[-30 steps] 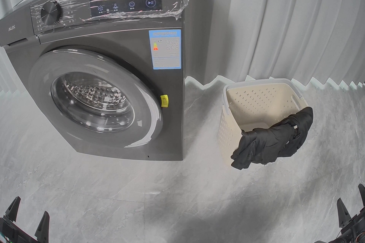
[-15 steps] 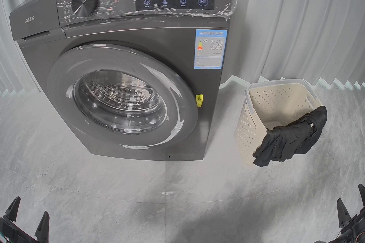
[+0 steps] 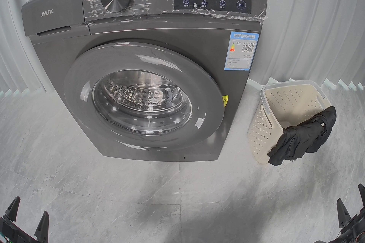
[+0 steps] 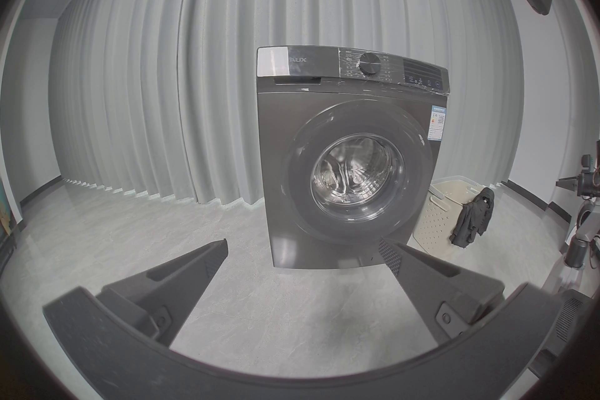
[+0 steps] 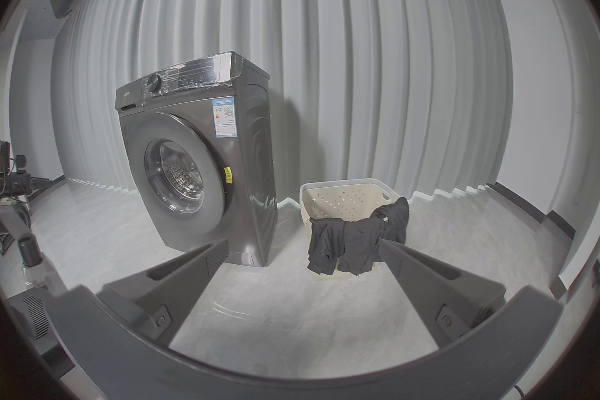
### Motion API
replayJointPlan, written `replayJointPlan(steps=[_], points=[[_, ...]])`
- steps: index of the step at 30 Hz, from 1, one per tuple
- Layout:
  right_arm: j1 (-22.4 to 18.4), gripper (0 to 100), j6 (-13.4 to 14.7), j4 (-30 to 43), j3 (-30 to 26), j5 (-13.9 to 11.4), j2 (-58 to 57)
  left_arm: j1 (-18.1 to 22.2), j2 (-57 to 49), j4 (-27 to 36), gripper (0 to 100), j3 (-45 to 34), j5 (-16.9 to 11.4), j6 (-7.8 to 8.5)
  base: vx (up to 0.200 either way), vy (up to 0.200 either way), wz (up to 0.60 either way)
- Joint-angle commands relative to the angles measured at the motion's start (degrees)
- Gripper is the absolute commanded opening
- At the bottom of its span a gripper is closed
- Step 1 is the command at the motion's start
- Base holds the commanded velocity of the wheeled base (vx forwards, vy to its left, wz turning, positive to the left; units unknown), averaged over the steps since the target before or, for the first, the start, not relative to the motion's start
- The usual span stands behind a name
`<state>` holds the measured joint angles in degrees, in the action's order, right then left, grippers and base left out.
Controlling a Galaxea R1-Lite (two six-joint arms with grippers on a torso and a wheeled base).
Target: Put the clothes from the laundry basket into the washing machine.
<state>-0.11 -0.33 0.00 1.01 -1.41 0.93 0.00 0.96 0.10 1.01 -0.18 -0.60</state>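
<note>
I see grey marbled floor [image 3: 114,194], washer [image 3: 152,46] standing on it, basket [image 3: 261,133] just beside, to its right.

Washer door [image 3: 144,97] shut, blocks drum; basket [image 3: 292,97] open-topped.

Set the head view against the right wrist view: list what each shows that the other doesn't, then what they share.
Head view adds: the lit icons on the control panel and the perforated outer wall of the laundry basket facing the machine. Right wrist view adds: the plain side panel of the washing machine, and a bare wall with dark skirting beyond the curtain. Shared: the machine with its round door shut, the cream basket beside it, dark clothes draped over the basket's rim, and the right gripper, open.
</note>
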Motion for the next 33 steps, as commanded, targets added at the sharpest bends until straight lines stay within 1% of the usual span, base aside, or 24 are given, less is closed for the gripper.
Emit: replayJointPlan(steps=[1,9,11,27,33], points=[[-0.1,100,0.0,0.0,-1.0,0.0,-0.7,0.0,-0.9,0.0,100,-0.9,0.0,-0.02,0.0,0.0,0.0],[0.0,100,0.0,0.0,-1.0,0.0,-0.7,0.0,-0.9,0.0,100,-0.9,0.0,-0.02,0.0,0.0,0.0],[0.0,100,0.0,0.0,-1.0,0.0,-0.7,0.0,-0.9,0.0,100,-0.9,0.0,-0.19,0.0,0.2,0.0],[-0.1,100,0.0,0.0,-1.0,0.0,-0.7,0.0,-0.9,0.0,100,-0.9,0.0,-0.11,0.0,0.2,0.0],[-0.1,100,0.0,0.0,-1.0,0.0,-0.7,0.0,-0.9,0.0,100,-0.9,0.0,-0.11,0.0,0.0,0.0]])
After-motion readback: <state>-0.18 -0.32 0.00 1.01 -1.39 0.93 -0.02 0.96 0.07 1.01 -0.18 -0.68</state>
